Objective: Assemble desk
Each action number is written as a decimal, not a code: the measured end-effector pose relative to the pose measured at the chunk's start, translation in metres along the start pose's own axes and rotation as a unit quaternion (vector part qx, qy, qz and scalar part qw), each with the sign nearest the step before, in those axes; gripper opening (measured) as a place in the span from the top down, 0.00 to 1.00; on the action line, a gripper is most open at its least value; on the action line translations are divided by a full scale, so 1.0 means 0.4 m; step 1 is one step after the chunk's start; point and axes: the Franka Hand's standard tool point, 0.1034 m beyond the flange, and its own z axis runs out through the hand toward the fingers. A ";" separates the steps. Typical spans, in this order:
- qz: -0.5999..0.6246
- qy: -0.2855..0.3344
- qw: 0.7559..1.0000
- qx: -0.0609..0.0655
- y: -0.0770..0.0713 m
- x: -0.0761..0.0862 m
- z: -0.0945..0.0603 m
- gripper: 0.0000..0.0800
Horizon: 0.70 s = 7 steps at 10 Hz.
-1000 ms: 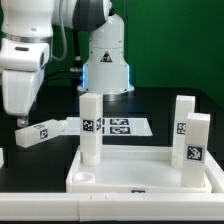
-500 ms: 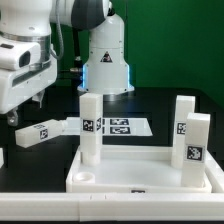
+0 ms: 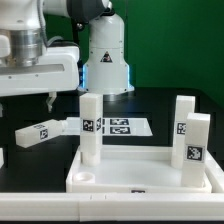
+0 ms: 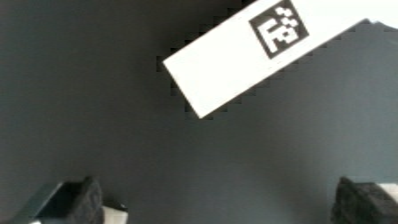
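desk panel (image 3: 145, 172): white | upright legs (image 3: 90, 128): white, black-and-white square tags | loose leg (image 3: 42, 133) below gripper (image 4: 221, 205): white, same tag | gripper fingers (image 4: 75, 200): black | table (image 3: 170, 110): black | backdrop (image 3: 175, 45): green

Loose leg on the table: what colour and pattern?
White leg with a black-and-white square tag; exterior view.

Wrist turned, gripper almost in the same place; tool still in frame.

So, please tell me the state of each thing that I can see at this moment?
Gripper: open, holding nothing.
Desk panel: flat on the table, three legs upright in it.
Near corner socket: empty.
Loose leg: lying on its side on the table.
Marker board: flat on the table.
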 end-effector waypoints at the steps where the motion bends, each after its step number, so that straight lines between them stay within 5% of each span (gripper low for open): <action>1: 0.004 0.006 1.000 -0.004 0.002 0.009 0.002 0.19; 4: 0.107 0.009 0.994 0.006 -0.012 0.014 0.005 0.19; 7: 0.347 -0.015 0.935 0.066 -0.030 0.044 0.028 0.19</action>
